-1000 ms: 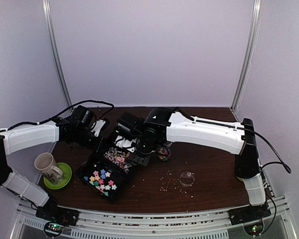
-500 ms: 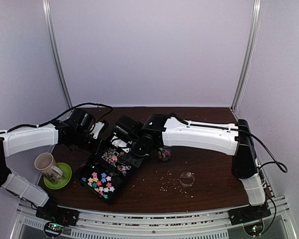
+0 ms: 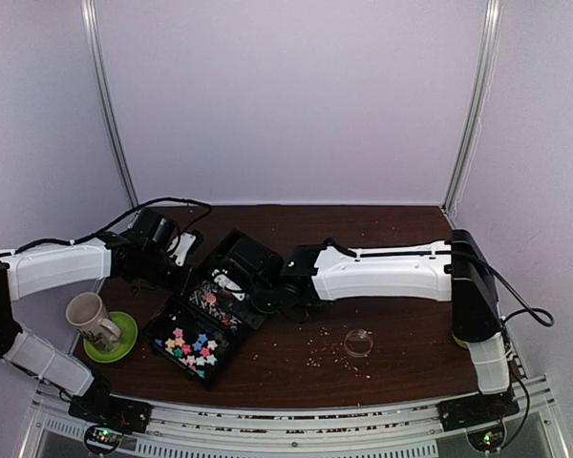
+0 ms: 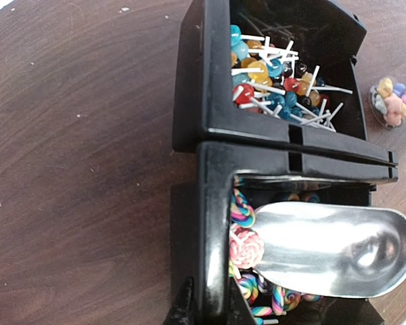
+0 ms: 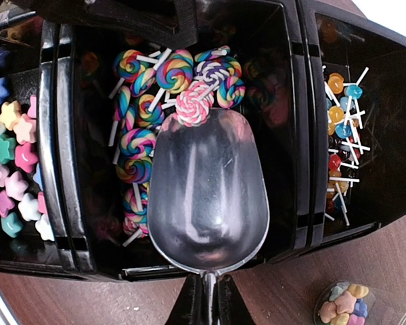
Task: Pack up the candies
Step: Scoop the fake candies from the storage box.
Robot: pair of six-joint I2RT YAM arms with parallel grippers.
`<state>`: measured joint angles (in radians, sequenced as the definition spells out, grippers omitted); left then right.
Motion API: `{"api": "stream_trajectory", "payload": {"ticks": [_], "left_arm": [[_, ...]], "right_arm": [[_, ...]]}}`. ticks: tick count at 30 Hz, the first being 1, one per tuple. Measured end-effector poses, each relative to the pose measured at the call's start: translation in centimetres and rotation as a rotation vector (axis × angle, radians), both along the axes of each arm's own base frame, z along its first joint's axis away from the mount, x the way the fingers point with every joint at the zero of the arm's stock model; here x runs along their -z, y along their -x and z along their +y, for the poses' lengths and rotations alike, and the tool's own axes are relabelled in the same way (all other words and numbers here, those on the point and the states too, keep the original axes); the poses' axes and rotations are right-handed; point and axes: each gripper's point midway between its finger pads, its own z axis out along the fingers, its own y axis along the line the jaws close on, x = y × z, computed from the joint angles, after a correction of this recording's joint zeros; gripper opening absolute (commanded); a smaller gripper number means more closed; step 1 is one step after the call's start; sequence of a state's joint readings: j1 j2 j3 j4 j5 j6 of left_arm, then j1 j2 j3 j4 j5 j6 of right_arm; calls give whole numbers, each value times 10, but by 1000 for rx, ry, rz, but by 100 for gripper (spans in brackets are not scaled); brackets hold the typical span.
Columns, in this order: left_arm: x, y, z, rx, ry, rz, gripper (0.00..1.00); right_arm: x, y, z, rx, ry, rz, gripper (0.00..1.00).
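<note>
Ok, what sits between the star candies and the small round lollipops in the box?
The middle compartment of the box, holding swirl lollipops, with the metal scoop reaching into it; the right wrist view shows it best.

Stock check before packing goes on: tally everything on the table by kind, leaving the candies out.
Mug: 1
Saucer: 1
Box: 1
Scoop: 1
Clear dishes: 2
Partly hidden yellow object: 1
Total: 7

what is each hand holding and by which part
Right hand holds the metal scoop by its thin handle. Left hand appears to pinch the black box by its side wall.
</note>
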<state>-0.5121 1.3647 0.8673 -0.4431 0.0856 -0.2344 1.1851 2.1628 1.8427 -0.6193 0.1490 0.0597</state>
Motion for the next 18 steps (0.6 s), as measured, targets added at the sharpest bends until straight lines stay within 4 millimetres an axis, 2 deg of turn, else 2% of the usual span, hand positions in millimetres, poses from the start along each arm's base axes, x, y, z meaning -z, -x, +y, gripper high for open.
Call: {"api": "stream_trajectory", "payload": {"ticks": [6, 13, 18], "left_arm": [[-5, -9, 1, -28, 19, -30, 0], [-17, -24, -1, -52, 62, -88, 0], [-20, -25, 0, -65, 71, -94, 0]], "right_arm": [[3, -5, 0, 63, -58, -67, 0], [-3, -14, -1, 182, -121, -99, 0], [-2, -18, -2, 247, -168, -99, 0]]}}
